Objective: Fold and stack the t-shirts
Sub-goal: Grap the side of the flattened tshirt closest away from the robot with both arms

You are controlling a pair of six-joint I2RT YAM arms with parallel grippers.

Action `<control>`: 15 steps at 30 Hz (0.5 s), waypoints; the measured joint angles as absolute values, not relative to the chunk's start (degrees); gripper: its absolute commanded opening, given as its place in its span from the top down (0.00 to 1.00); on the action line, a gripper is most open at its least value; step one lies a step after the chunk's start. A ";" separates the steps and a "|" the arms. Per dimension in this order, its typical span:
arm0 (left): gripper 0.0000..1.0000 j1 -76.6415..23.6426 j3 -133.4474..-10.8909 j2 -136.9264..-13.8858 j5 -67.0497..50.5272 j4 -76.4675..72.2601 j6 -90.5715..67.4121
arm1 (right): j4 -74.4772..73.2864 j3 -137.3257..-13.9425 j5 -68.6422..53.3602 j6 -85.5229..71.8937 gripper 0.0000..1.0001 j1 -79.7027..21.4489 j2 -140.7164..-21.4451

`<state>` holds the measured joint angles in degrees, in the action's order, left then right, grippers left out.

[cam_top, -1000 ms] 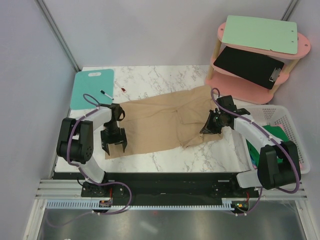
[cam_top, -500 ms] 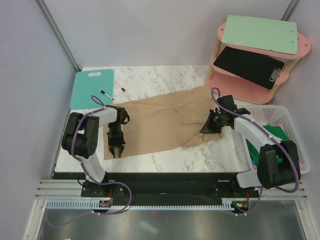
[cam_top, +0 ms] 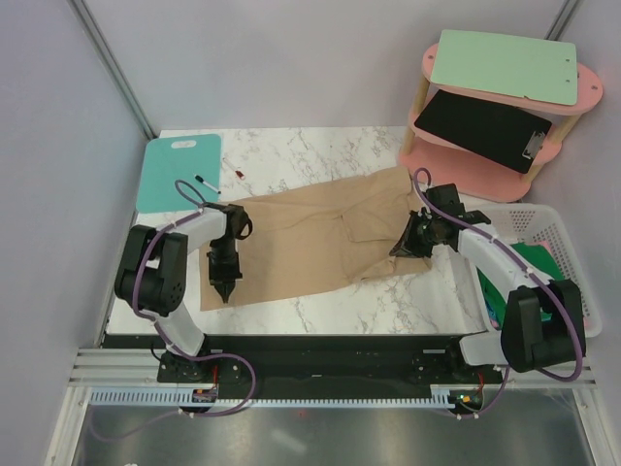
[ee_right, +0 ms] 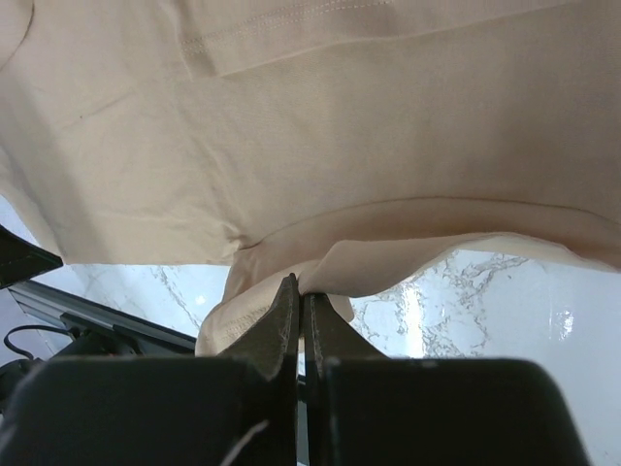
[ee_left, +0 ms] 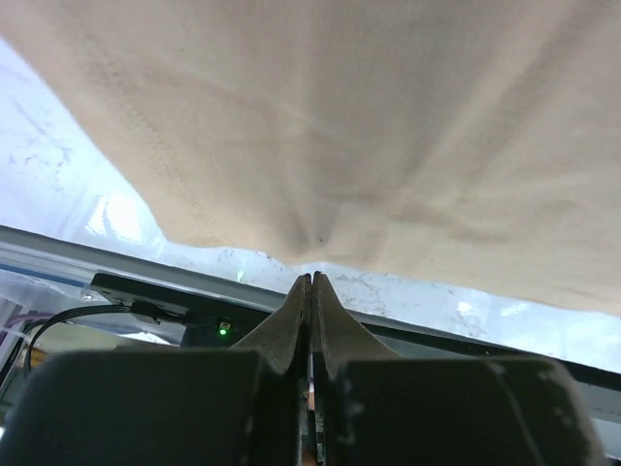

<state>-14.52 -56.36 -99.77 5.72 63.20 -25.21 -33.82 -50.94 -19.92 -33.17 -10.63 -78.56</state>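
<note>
The left tool [cam_top: 224, 289] is pointing down at the surface [cam_top: 320, 155] with its two fingers pressed tight together, and it is empty just above the near hem of the tan t-shirt [cam_top: 310, 233]. In the left wrist view the cloth [ee_left: 388, 116] is puckering into small creases right in front of the tool [ee_left: 310, 278]. The rest of the shirt is spreading flat ahead of it and out to both sides. Bare marble [ee_left: 49, 165] is showing beside the tool, to its left.

The right tool [cam_top: 400, 248] is also closed narrow, gripping a fold of the same shirt. In the right wrist view a doubled edge of the cloth [ee_right: 340, 146] is curling over the tips [ee_right: 300, 283], and a flap is hanging just below and to the left of them. Marble [ee_right: 466, 311] is showing off to the right.

The shirt is lying stretched between the two tools, its body reaching away from both toward the far side. Behind the right tool, beside its arm, a white basket [cam_top: 558, 233] is holding a green t-shirt [cam_top: 529, 257]. Well ahead of the left tool a teal board [cam_top: 178, 170] is lying flat with a pen [cam_top: 206, 183] at its edge.
</note>
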 measured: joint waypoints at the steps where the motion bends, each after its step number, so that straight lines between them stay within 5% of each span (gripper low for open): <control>1: 0.98 -14.55 -56.42 -98.61 5.96 63.31 -25.23 | -33.80 -50.94 -19.92 -33.15 0.99 -10.63 -78.15; 10: 0.98 -14.61 -60.51 -95.46 7.29 64.10 -25.54 | -32.95 -54.87 -17.98 -32.97 0.99 -10.59 -77.32; 13: 0.64 -14.61 -62.39 -95.55 7.84 64.31 -25.52 | -31.83 -57.14 -17.47 -33.06 0.99 -10.59 -78.17; 15: 0.57 -14.59 -63.59 -96.03 8.88 64.90 -25.61 | -30.94 -58.57 -17.34 -33.21 0.99 -10.59 -79.18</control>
<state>-14.59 -63.59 -96.03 8.88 64.90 -25.61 -30.94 -58.57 -17.34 -33.21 -10.59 -79.18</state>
